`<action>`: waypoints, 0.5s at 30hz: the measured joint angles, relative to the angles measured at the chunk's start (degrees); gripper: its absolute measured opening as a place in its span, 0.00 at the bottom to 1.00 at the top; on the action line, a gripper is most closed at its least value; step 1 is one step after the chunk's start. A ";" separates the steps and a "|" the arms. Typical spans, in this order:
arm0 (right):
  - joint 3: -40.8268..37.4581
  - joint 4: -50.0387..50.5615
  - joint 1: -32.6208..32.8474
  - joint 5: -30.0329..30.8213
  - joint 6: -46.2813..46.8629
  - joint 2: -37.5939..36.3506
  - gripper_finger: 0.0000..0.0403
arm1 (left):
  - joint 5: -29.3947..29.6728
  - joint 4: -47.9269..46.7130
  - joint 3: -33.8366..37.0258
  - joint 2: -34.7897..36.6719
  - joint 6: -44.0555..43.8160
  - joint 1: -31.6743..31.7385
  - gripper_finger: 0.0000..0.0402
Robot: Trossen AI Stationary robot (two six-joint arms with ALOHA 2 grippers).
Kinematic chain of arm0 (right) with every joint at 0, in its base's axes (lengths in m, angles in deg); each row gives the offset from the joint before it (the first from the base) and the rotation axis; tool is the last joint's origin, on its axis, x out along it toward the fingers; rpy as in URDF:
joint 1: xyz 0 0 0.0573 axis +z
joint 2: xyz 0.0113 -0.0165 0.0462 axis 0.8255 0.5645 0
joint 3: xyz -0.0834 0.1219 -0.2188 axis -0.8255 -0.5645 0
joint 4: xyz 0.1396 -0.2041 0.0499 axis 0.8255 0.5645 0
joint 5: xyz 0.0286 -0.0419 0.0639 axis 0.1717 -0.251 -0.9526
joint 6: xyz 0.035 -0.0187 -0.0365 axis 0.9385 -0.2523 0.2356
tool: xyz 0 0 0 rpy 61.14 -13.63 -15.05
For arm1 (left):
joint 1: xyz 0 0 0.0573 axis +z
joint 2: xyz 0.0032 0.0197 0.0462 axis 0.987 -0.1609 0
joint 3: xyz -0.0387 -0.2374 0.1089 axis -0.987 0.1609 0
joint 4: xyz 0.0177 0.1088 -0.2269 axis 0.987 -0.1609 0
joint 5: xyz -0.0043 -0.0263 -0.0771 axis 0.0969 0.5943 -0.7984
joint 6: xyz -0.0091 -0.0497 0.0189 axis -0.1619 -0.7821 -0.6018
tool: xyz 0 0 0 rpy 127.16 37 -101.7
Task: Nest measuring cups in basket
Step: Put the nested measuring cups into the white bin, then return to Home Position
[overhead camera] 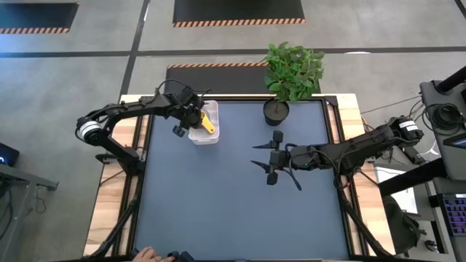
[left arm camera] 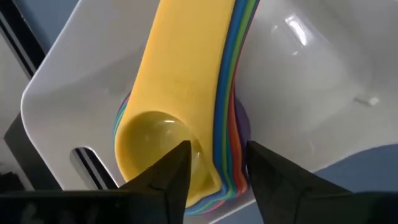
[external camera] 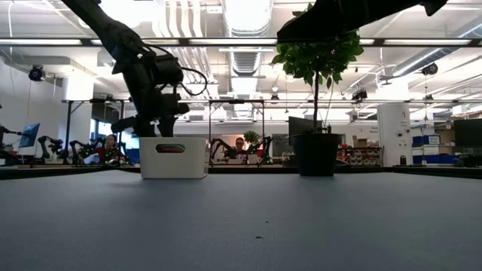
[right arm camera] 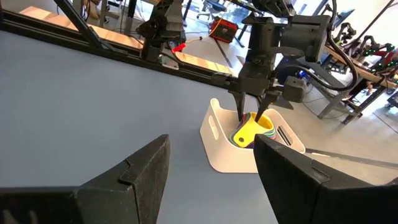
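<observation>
Stack of measuring cups (left arm camera: 186, 124) sits nested in the white basket (overhead camera: 203, 136), yellow cup (right arm camera: 250, 132) on top, handles fanned against one wall. Basket is near the table's (overhead camera: 233, 211) far-left corner. Left gripper (left arm camera: 216, 177) hangs right over the stack, fingers apart, straddling the yellow bowl's rim and the layered edges, gripping nothing. Looks like a grasp about to happen: the fingers are set to close on the stack's edge. Right gripper (overhead camera: 271, 161) waits mid-table, fingers spread, empty, well apart from the basket.
</observation>
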 joint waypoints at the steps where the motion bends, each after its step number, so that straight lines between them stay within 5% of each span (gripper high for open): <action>1: 0.00 0.00 0.00 0.01 0.00 0.00 0.55 | 0.11 0.02 0.00 0.00 -0.13 0.00 0.34; 15: 0.00 0.00 0.00 0.01 0.00 0.00 0.55 | 0.63 -0.68 -0.45 3.57 -1.79 -2.11 0.42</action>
